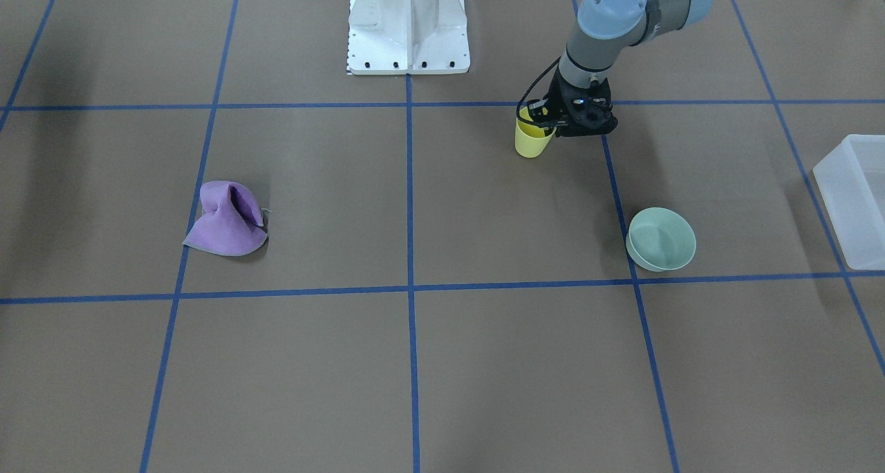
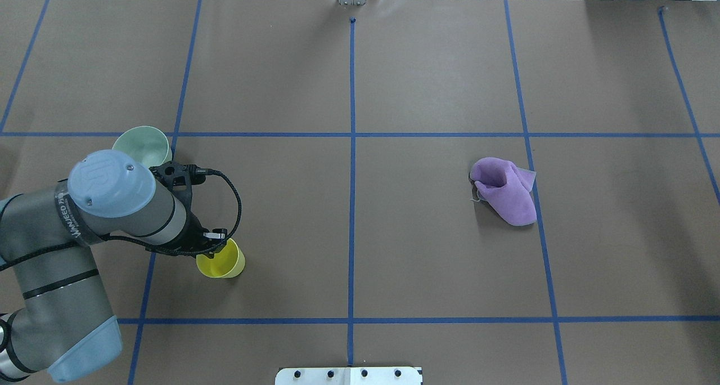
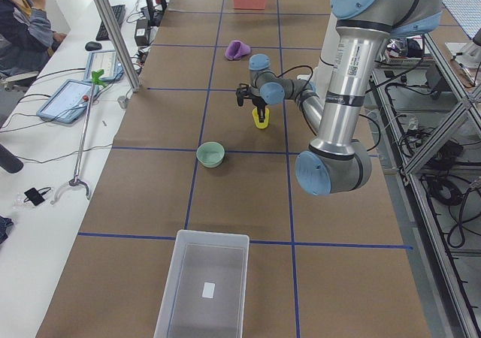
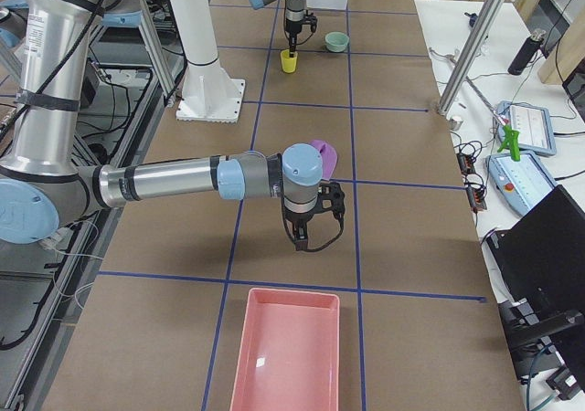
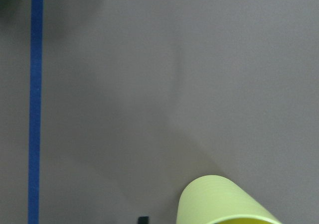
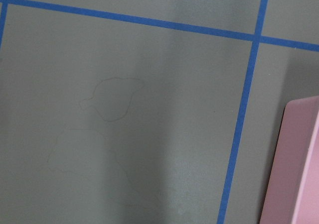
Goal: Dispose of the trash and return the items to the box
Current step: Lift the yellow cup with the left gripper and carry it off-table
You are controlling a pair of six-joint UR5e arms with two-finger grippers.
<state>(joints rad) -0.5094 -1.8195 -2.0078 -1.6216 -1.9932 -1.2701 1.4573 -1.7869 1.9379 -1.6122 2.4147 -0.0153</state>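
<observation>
The pale-yellow cup point(image 1: 531, 143) stands upright on the brown table, also seen in the overhead view point(image 2: 223, 262) and at the bottom of the left wrist view point(image 5: 224, 204). My left gripper point(image 1: 547, 123) is shut on the cup's rim, one finger inside it. The mint-green bowl point(image 1: 662, 239) sits upright on the table between the cup and the box. The translucent white box point(image 1: 857, 203) lies at the table's end and looks empty in the left side view point(image 3: 169, 293). My right gripper point(image 4: 306, 233) hangs over bare table beside the purple cloth; I cannot tell whether it is open.
A crumpled purple cloth point(image 1: 225, 220) lies on the table's other half. A pink tray point(image 4: 285, 352) sits at the table's end on my right and shows in the right wrist view point(image 6: 294, 164). The white pedestal point(image 1: 408, 30) stands at the robot's side.
</observation>
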